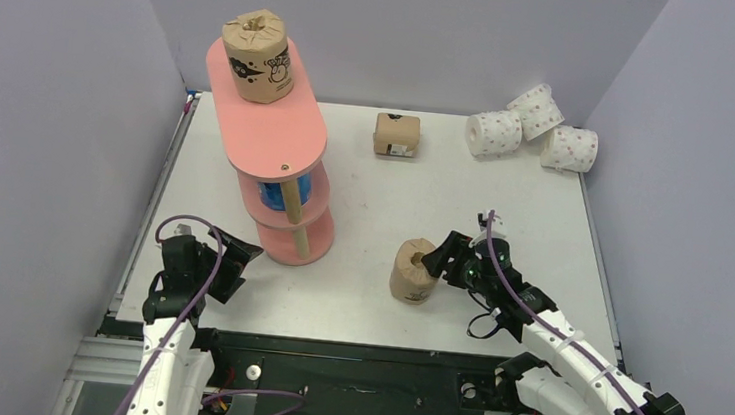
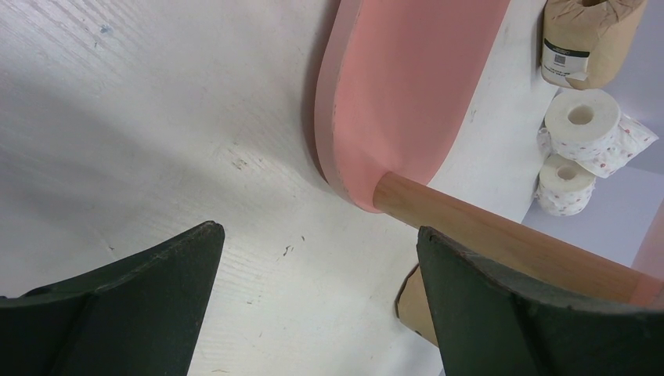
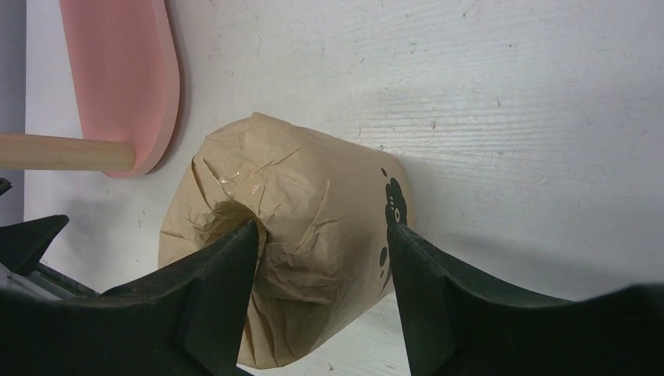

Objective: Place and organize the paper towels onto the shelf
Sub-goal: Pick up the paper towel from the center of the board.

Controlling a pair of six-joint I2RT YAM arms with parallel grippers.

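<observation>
Top external: shelf (image 1: 270, 129), one brown roll (image 1: 258, 55) upright on its top board, black cartoon print outward. Blue roll (image 1: 279, 196) on the middle board, seen from this view only. Right of the shelf: second brown roll (image 1: 396, 135), then three pink-dotted white rolls (image 1: 495, 133).

Right wrist: right gripper (image 3: 322, 231) straddles the third brown roll (image 3: 313, 258), one finger in the crumpled end; clamped or not, cannot tell.

Left wrist: left gripper (image 2: 319, 231) wide, empty, beside the shelf base. Barcode label (image 2: 565, 59) on the second roll, unreadable.
</observation>
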